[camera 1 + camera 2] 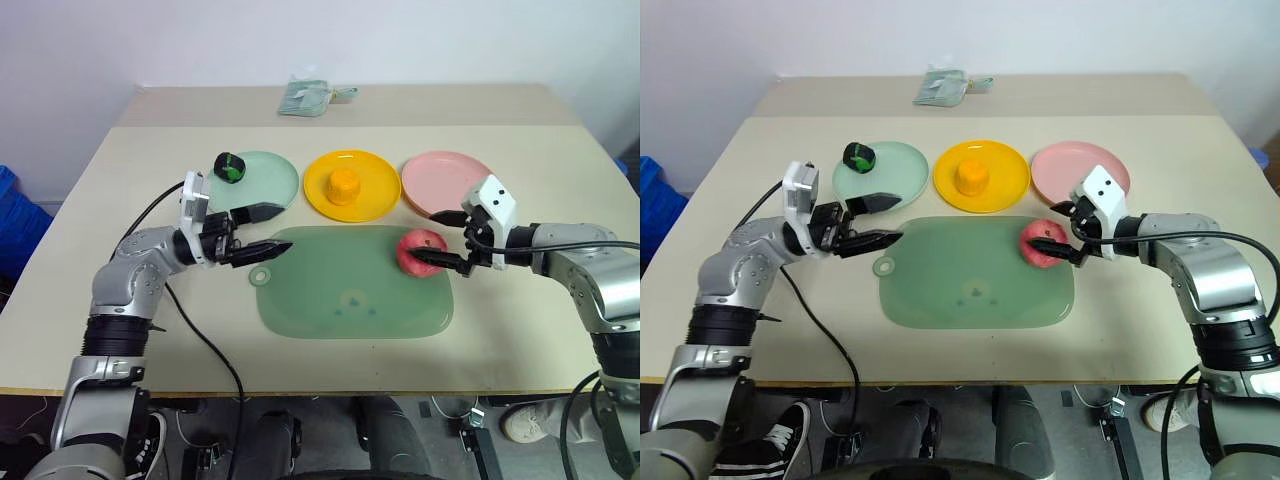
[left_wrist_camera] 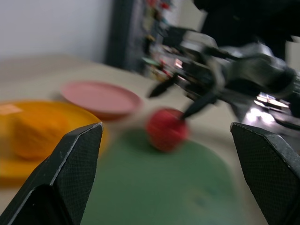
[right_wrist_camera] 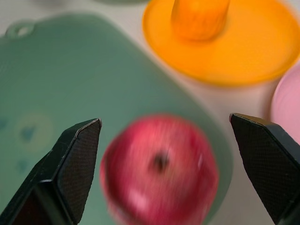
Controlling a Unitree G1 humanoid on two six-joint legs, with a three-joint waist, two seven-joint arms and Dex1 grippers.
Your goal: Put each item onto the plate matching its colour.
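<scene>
The dark green-and-black ball [image 1: 230,166] rests on the left rim of the mint green plate [image 1: 270,182]. The orange item [image 1: 344,186] stands in the middle of the yellow-orange plate [image 1: 375,200]. The pink plate [image 1: 445,180] holds nothing. A pinkish-red item [image 1: 421,251] lies on the right end of the translucent green board [image 1: 350,290]. My right gripper [image 1: 425,236] is open, one finger on each side of the red item [image 3: 159,171] and apart from it. My left gripper [image 1: 287,228] is open and empty, pointing right over the board's left corner.
A pale green cloth pouch [image 1: 310,97] lies at the back of the table. The three plates stand in a row just behind the board. Bare tabletop [image 1: 130,190] spreads to the left, right and front of the board.
</scene>
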